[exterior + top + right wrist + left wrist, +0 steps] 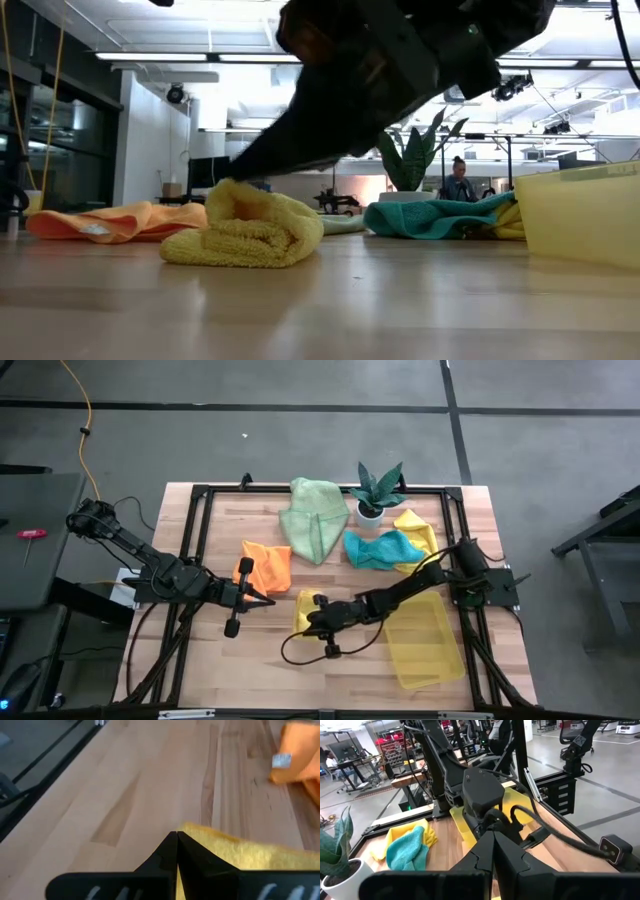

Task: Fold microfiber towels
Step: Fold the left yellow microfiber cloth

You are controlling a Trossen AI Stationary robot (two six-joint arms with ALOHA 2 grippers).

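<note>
We see the right tool [303, 616] low over a bunched yellow towel [245, 232] near the middle front of the counter [240, 670], its fingers pressed together with no cloth visibly pinched between them; in its wrist view the closed tips sit right at the towel's edge, so we judge it is pressing or nudging the fold flat rather than gripping. The left tool [268, 600] is likewise closed and holds nothing, hovering just beside the orange towel [265, 567], probably parked near the next cloth to be worked. The pale green towel [314, 517] lies spread toward the far edge, and the teal towel [380, 548] overlaps another yellow cloth [415, 525] by the potted plant [375, 490], all still rumpled and apparently waiting their turn. The translucent yellow tray [425, 635] sits empty-looking at the right front, close beside the yellow towel, which we take to be the place for finished folds
</note>
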